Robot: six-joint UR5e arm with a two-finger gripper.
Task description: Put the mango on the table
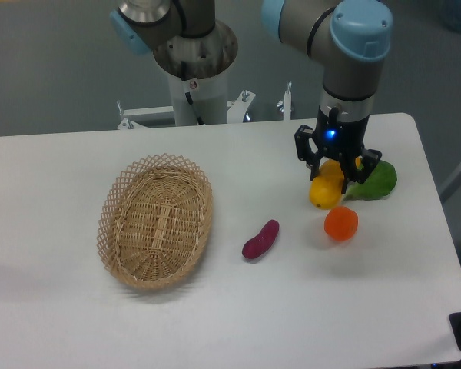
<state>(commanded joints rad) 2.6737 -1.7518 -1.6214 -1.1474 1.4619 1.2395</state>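
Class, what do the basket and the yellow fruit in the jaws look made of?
Basket: woven wicker or rattan, matte tan, with an open lattice rim. Mango: probably moulded plastic, smooth with a slight sheen and even yellow colour; real fruit can't be ruled out.

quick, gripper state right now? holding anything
Gripper: its fingers straddle the mango, which is clamped and held above the table.
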